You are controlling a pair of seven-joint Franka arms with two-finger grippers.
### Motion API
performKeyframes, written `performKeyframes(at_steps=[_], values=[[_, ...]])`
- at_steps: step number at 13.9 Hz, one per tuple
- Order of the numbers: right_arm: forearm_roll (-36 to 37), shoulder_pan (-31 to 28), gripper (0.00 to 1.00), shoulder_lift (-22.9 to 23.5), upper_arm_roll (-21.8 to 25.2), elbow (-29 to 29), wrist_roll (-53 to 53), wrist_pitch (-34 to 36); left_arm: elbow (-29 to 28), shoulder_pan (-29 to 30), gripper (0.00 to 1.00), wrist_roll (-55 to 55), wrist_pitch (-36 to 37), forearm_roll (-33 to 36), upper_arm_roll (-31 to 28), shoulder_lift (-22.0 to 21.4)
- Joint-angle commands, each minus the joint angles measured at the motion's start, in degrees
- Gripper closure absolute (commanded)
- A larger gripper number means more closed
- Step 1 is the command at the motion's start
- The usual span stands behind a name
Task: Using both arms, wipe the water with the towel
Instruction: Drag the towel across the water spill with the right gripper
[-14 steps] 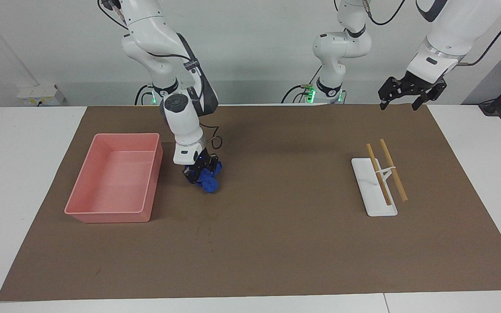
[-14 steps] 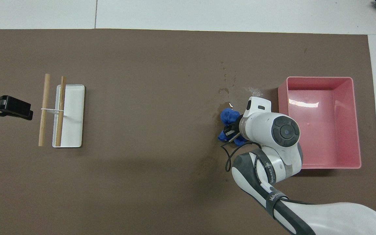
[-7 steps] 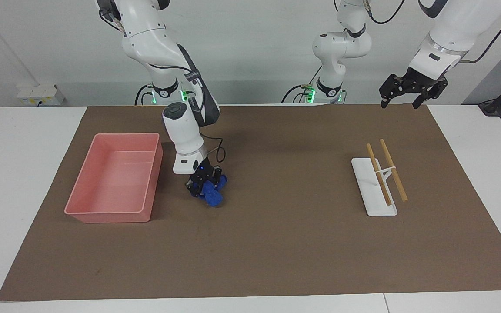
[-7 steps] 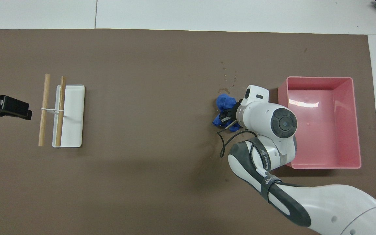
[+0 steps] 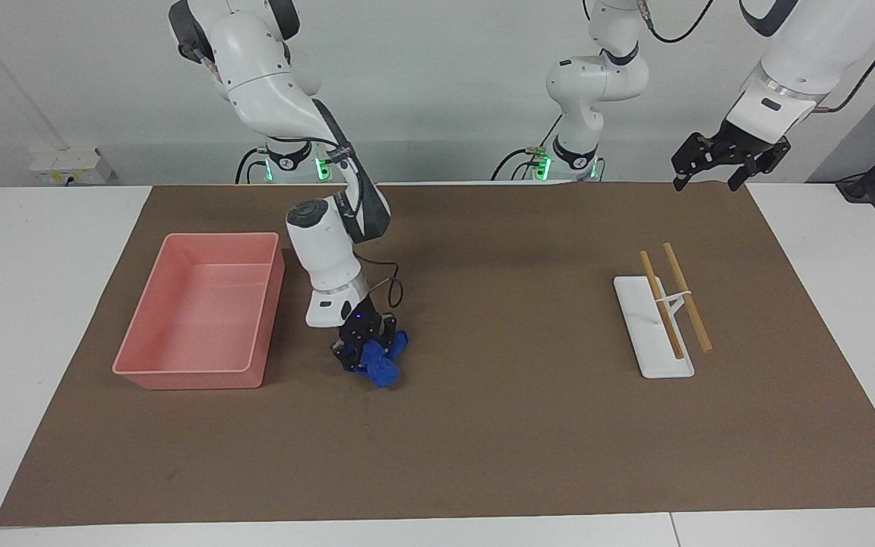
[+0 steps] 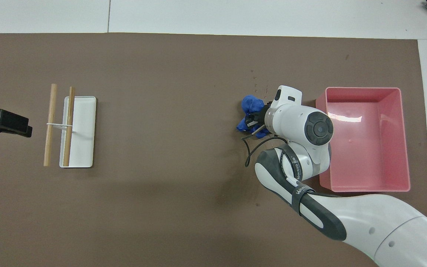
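Observation:
The deep-blue fluffy towel (image 5: 381, 362) (image 6: 251, 105) is bunched on the brown mat beside the pink tray. My right gripper (image 5: 361, 348) (image 6: 255, 122) is shut on the towel and presses it down onto the mat. Small water droplets (image 6: 258, 86) lie just farther from the robots than the towel. My left gripper (image 5: 720, 161) (image 6: 6, 125) hangs open high over the mat's edge at the left arm's end, holding nothing, and waits there.
A pink tray (image 5: 149, 365) (image 6: 399, 187) stands toward the right arm's end. A white stand (image 5: 646, 353) (image 6: 87, 107) with two wooden sticks (image 5: 687, 296) (image 6: 51, 122) sits toward the left arm's end. The brown mat (image 5: 483, 441) covers the table.
My right gripper has dragged the towel away from the robots along the mat, over the wet patch. The left gripper drifted slightly outward.

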State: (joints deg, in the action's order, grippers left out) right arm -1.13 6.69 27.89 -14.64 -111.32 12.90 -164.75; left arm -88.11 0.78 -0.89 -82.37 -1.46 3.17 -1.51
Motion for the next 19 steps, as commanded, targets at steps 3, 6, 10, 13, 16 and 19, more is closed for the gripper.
performKeyframes(at_steps=[3,6,10,13,16,19], values=[[1.2,0.3,1.0,3.8,-0.4,5.4,-0.4,-1.5,-2.9,2.2,0.0,-0.3,-1.1,-0.4,2.5,-2.3],[1.0,0.6,1.0,5.2,-0.5,9.4,-0.6,-0.8,-2.9,1.8,0.0,-0.1,-0.5,-0.4,2.4,-2.3],[0.8,-0.6,1.0,1.1,-0.5,11.0,-0.9,7.0,-2.9,2.0,0.0,-0.1,-0.6,-0.4,2.3,-2.4],[0.8,-1.9,1.0,-7.0,-0.6,8.8,-0.8,18.4,-2.9,1.9,0.0,-0.1,-0.6,-0.4,2.3,-2.3],[0.7,-4.9,1.0,-14.2,-0.6,7.1,-0.4,29.6,-2.9,1.9,0.0,-0.1,-0.6,-0.4,2.3,-2.3],[0.7,-8.8,1.0,-21.6,-0.6,4.4,-0.3,40.2,-2.9,1.9,0.0,-0.1,-0.6,-0.4,2.3,-2.3]])
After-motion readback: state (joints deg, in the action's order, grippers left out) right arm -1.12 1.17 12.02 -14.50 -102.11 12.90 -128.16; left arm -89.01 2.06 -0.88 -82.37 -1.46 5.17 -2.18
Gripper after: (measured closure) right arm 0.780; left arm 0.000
